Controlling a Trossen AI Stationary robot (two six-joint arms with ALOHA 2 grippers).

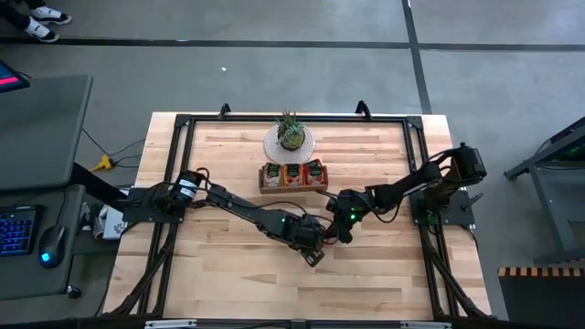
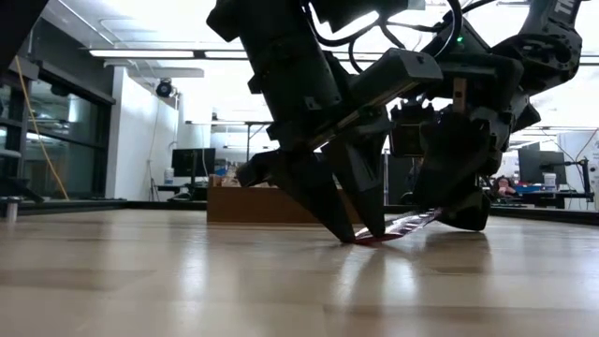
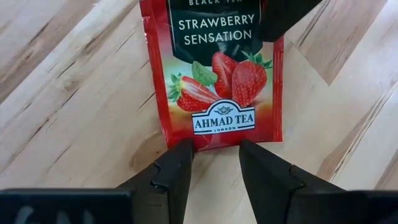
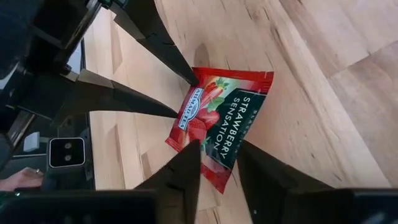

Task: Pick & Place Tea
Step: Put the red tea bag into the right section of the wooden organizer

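Note:
A red tea sachet (image 3: 217, 81) printed with strawberries lies at the table's middle between my two grippers. My left gripper (image 3: 214, 149) is open, and its two fingertips stand on the sachet's brand-name end. My right gripper (image 4: 219, 155) is open and comes from the other side, its fingers standing about the sachet's title end. In the low view the sachet (image 2: 398, 227) slants, low at the left gripper and raised at the right one. More tea sachets (image 1: 292, 172) stand upright in the brown tray (image 1: 292, 190) farther back. My left gripper sets both parted fingertips (image 3: 183, 149) on the sachet's brand-name edge (image 3: 217, 140), slanting down from above. That edge (image 2: 367, 240) lies on the table under them. My right gripper has the sachet's title end (image 4: 217, 146) between its parted fingers, one finger (image 3: 277, 25) lying over the printed face. That end (image 2: 432, 215) is raised off the table.
A potted plant on a round mat (image 1: 291, 137) stands behind the tray. A black frame (image 1: 183, 123) runs around the wooden table top. Bare wood lies toward the near edge (image 1: 292, 292).

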